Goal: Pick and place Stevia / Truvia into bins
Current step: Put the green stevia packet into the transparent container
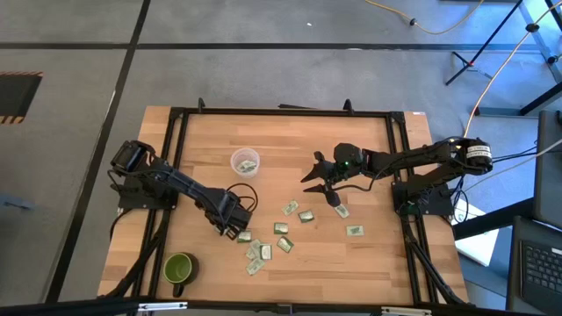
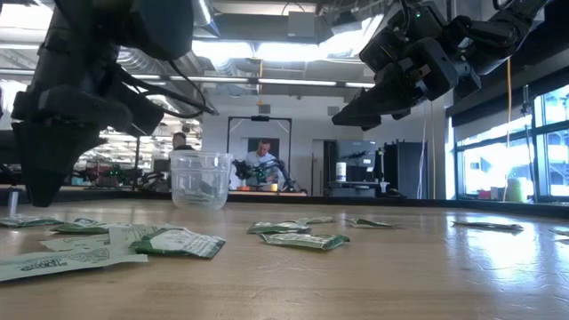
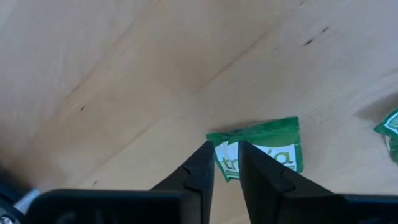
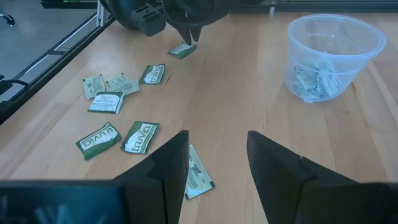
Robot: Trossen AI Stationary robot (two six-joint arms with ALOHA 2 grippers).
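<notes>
Left fingers [image 3: 225,163] straddling flat sachet [image 3: 264,149]

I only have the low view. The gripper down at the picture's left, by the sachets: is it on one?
Observer: The left wrist view shows the left gripper with its fingertips slightly apart over the edge of one sachet, which lies flat on the table.
Operator: And the raised gripper?
Observer: The right gripper is open and empty, above the table.
Operator: Is anything in the cup?
Observer: Yes. The cup has several packets at its bottom.
</notes>
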